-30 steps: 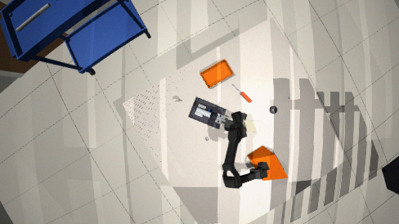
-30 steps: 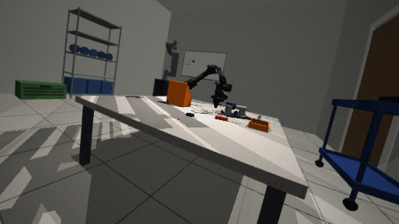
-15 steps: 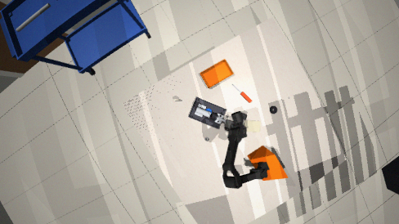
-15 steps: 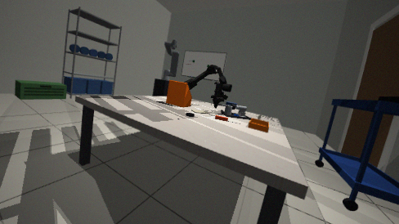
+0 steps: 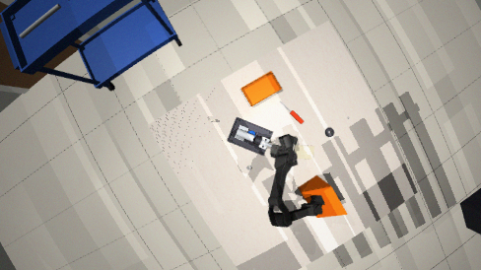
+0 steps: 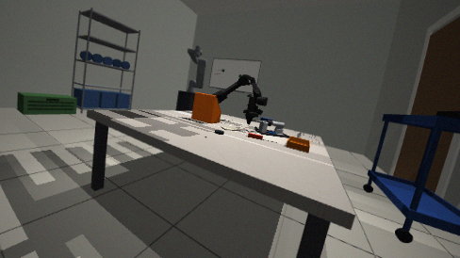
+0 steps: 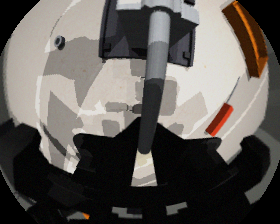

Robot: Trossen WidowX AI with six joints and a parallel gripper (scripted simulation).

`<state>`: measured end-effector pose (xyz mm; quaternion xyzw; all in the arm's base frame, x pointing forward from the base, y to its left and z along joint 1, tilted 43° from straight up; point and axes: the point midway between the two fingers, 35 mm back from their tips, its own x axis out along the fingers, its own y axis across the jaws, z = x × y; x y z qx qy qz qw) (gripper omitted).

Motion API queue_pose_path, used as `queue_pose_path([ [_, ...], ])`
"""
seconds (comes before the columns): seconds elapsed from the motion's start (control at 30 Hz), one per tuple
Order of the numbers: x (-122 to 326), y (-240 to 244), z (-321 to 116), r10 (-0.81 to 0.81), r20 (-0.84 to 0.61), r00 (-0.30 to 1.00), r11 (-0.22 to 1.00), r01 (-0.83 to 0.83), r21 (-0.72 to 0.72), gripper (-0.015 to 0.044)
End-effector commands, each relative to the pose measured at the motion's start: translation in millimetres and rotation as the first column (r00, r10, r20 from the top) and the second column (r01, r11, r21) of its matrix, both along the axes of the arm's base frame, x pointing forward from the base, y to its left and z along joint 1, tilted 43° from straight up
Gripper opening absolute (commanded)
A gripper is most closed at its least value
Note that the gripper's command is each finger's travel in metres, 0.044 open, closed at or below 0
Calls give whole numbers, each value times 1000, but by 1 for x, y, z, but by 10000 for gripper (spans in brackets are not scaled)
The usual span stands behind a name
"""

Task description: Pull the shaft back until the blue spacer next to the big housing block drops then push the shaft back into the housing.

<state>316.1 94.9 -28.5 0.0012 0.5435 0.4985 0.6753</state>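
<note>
The shaft point(image 7: 158, 45) is a grey rod that runs from a light grey block point(image 7: 183, 24) towards me; its near end is dark in shadow. My gripper point(image 5: 272, 147) point(image 6: 249, 121) point(image 7: 143, 120) is shut on the shaft's near end. The assembly stands in a dark tray point(image 5: 233, 133) point(image 7: 108, 49), its pale parts also showing in the exterior view. A small blue patch point(image 5: 251, 132) shows among the pale parts in the top view. I cannot tell which spacer it is or whether it is on the shaft. The far part of the assembly lies outside the wrist view.
A red-handled screwdriver point(image 5: 297, 116) point(image 6: 254, 136) point(image 7: 219, 120) and an orange bin point(image 5: 261, 89) point(image 6: 298, 144) lie beside the tray. A small grey ring-like part point(image 5: 249, 168) point(image 7: 59, 42) lies on the other side. A dark round thing point(image 5: 331, 132) point(image 6: 219, 132) and a larger orange box point(image 5: 331, 202) point(image 6: 205, 107) are farther off.
</note>
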Motion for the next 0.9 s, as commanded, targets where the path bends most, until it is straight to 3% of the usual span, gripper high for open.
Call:
queue_pose_path([
  [0.0, 2, 1, 1, 0, 1, 1000, 1000, 0, -1, 0],
  [0.87, 10, 6, 6, 0, 2, 1000, 1000, 0, -1, 0],
])
